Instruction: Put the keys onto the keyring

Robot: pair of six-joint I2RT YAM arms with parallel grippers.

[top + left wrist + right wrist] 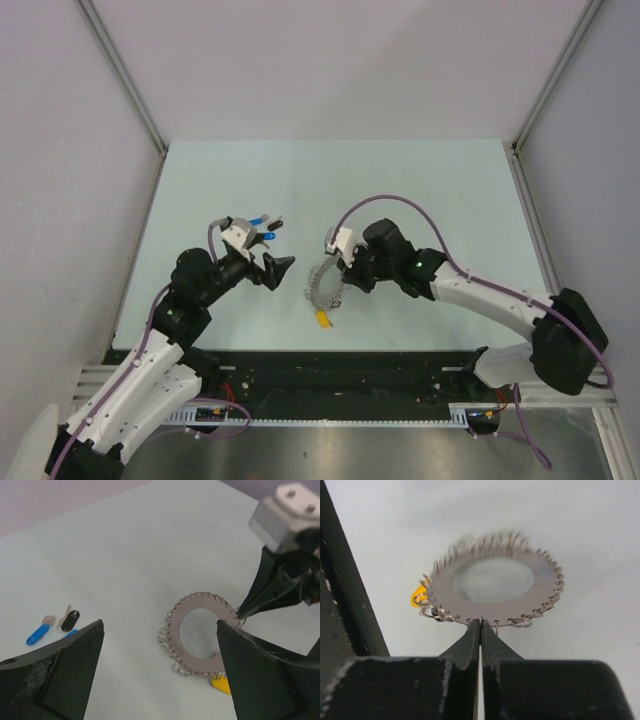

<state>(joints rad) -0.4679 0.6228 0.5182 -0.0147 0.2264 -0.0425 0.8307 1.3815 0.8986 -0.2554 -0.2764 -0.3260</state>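
Observation:
The keyring [312,283] is a flat silvery ring edged with small wire loops. My right gripper [343,274] is shut on its rim, fingertips pinched together at the near edge [480,622]. In the right wrist view the keyring [540,592] has a yellow key [416,599] hanging at its left edge. The yellow key also shows in the top view [323,318]. My left gripper [279,268] is open and empty, left of the ring. In the left wrist view the keyring [175,630] lies between its fingers [160,624]. Blue keys [37,634] and a black key [70,621] lie loose on the table.
The loose keys [266,228] lie just behind the left wrist on the pale green table [420,190]. Grey walls and metal rails enclose the table on three sides. The right arm's gripper [240,613] shows at the right of the left wrist view.

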